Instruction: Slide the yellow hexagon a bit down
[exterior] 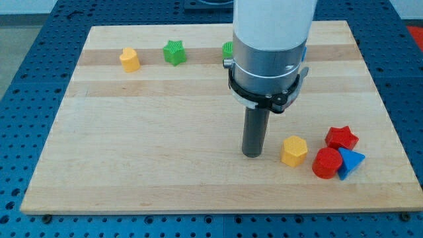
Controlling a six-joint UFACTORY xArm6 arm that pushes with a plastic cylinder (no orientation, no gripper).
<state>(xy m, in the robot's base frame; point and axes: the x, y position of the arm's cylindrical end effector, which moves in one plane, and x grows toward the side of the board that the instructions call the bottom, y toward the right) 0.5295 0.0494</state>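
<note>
Yellow hexagon (294, 150), red star (341, 137), blue triangle (350, 162) (pale wooden board (132, 165)).

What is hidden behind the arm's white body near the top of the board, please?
A green block pokes out at the arm's left edge; only a sliver shows, so its shape cannot be told. A bit of a blue block also shows at the right edge. Anything else behind is covered.

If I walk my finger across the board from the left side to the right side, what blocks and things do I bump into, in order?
Yellow block → green star → my tip → yellow hexagon → red cylinder. A green and a blue block peek out behind the arm, and the red star and blue triangle overlap the cylinder, so I skip those.
</note>
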